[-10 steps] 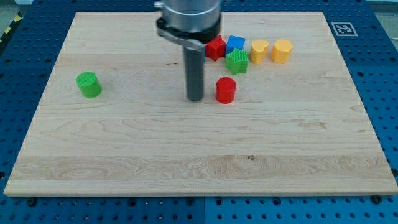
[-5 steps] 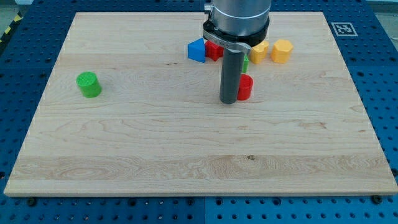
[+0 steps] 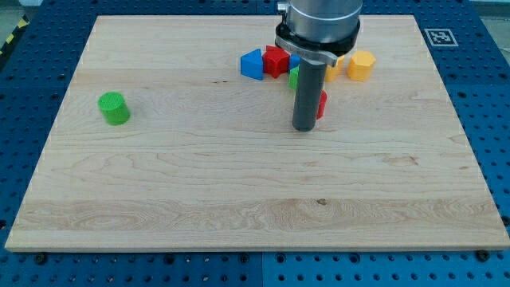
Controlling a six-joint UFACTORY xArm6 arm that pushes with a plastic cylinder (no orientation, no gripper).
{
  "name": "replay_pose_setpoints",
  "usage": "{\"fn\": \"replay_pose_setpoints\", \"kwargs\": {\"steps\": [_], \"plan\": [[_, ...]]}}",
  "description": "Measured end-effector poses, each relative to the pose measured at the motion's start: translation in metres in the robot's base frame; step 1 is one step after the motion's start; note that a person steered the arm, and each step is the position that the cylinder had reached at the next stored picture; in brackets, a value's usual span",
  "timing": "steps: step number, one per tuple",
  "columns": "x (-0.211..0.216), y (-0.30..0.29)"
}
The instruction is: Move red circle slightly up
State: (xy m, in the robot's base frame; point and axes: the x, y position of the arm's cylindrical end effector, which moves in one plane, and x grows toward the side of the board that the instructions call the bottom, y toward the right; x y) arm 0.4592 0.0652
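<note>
Near edge: the wooden board (image 3: 159,207) shows bare pale planks along the view's bottom, with one small dark knot (image 3: 322,201) in the grain.
Around the board: a blue perforated table (image 3: 494,119) frames it on all sides.
Containers: no box, tray or bowl shows; the blocks lie loose on the wood.
My tip (image 3: 304,127): planted on the board just right of centre, the dark rod rising straight from it; it is a plain rod with no jaws to part or close.
Red circle (image 3: 321,104): mostly hidden behind the rod, only a red sliver showing at the rod's right side, just above my tip and seemingly touching the rod.
Green cylinder (image 3: 114,108): alone at the view's left, well apart from everything else.
Green block (image 3: 293,76): a small edge peeks out at the rod's left, shape hidden.
Blue block (image 3: 253,64): wedge-like, at the left end of the far cluster.
Red block (image 3: 276,60): just right of the blue one, seemingly touching it.
Yellow hexagonal block (image 3: 361,64): at the cluster's right end.
Second yellow block (image 3: 333,64): mostly hidden by the arm.
Far corner: a black-and-white marker tag (image 3: 440,37) at the board's top right.
</note>
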Motion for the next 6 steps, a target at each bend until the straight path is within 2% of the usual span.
{"fn": "replay_pose_setpoints", "kwargs": {"steps": [1, 4, 5, 6], "plan": [[0.019, 0.007], [-0.021, 0.013], [-0.016, 0.013], [0.009, 0.013]]}}
